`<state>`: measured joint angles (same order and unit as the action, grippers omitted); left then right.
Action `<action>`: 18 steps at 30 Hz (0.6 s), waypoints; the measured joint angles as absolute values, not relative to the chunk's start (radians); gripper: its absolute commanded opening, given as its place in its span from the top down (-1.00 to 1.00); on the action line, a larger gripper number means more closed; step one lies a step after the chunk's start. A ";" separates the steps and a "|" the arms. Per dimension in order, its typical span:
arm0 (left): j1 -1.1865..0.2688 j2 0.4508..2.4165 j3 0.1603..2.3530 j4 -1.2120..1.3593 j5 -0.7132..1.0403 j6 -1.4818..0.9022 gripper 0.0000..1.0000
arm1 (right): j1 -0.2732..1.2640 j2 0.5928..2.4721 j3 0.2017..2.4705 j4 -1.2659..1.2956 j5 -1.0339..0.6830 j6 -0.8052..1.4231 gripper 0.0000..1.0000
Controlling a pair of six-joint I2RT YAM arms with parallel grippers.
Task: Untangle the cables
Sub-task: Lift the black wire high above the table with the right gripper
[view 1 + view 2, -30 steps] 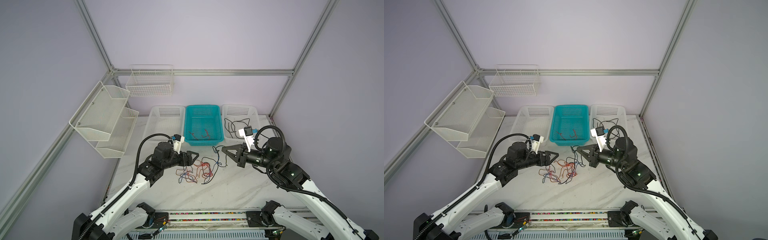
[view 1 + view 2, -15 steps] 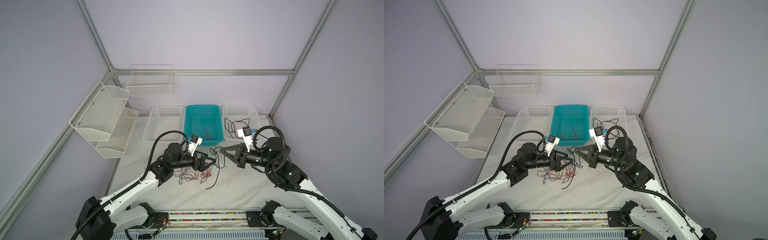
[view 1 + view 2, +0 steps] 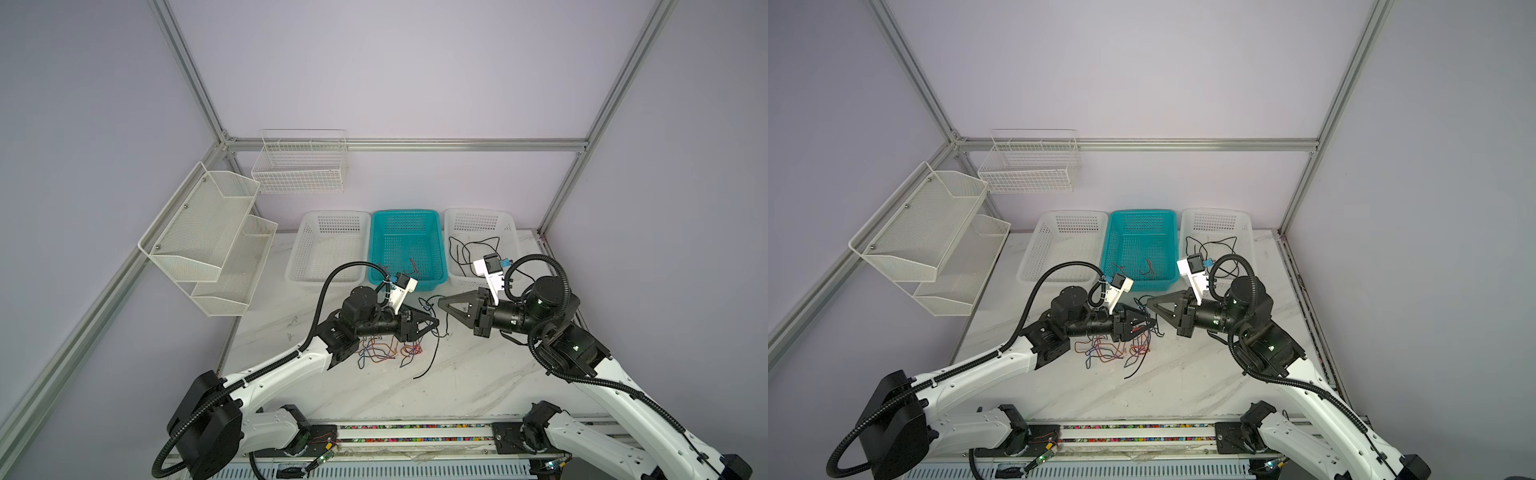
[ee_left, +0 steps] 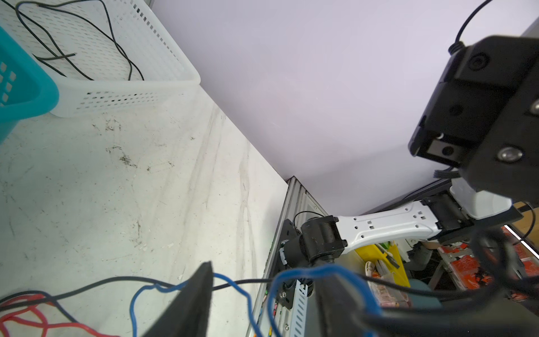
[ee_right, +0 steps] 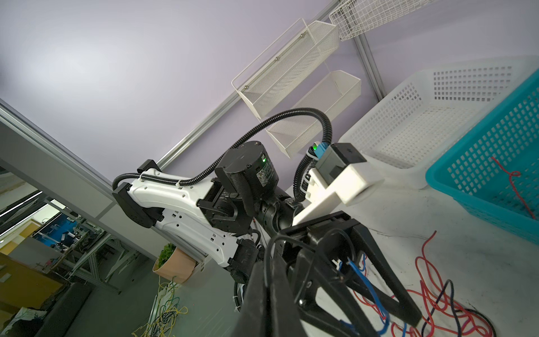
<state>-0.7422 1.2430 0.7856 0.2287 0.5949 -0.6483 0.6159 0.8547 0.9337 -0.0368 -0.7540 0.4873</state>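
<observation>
Left gripper [image 3: 432, 323] has swung in from the left side of the pile. It now sits over the pile's right edge, tip just beside the right gripper [image 3: 441, 300]. We mark its jaws narrower than a second ago but not together. In the left wrist view its fingers [image 4: 192, 300] show a clear gap. A blue cable [image 4: 291, 272] and a black cable [image 4: 122, 279] cross that gap, neither clamped yet.

Right gripper barely moved: jaws together, and it looks pinched on that black cable. The cable's free end trails down across the marble table [image 3: 457, 386]. The rest of the cables [image 3: 386, 353], red-orange, blue and black, lie knotted on the table under the left gripper. Behind, red cable pieces [image 3: 413, 266] lie in the teal basket [image 3: 405, 214] and black ones in the right white basket [image 3: 478, 212].

Our read: a two-handed pull is being set up, with the left closing on the blue strand to draw it off the held black one. Most of the tangle is not yet sorted.
</observation>
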 measured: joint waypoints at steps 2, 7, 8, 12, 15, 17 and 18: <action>-0.743 1.250 0.786 0.238 0.597 -0.654 0.49 | 0.616 0.853 0.933 -0.037 -0.753 0.489 1.00; -0.747 1.264 0.786 0.256 0.597 -0.659 0.91 | 0.616 0.844 0.933 -0.039 -0.748 0.489 1.00; -0.747 1.267 0.786 0.260 0.596 -0.657 0.98 | 0.616 0.843 0.933 -0.040 -0.746 0.489 1.00; -0.748 1.280 0.785 0.268 0.597 -0.657 1.00 | 0.616 0.840 0.933 -0.043 -0.736 0.485 1.00; -0.748 1.291 0.782 0.265 0.597 -0.656 1.00 | 0.616 0.830 0.935 -0.048 -0.728 0.482 1.00; -0.748 1.295 0.781 0.250 0.594 -0.649 1.00 | 0.616 0.823 0.937 -0.050 -0.719 0.481 1.00; -0.748 1.295 0.780 0.239 0.590 -0.643 1.00 | 0.616 0.819 0.939 -0.052 -0.712 0.480 1.00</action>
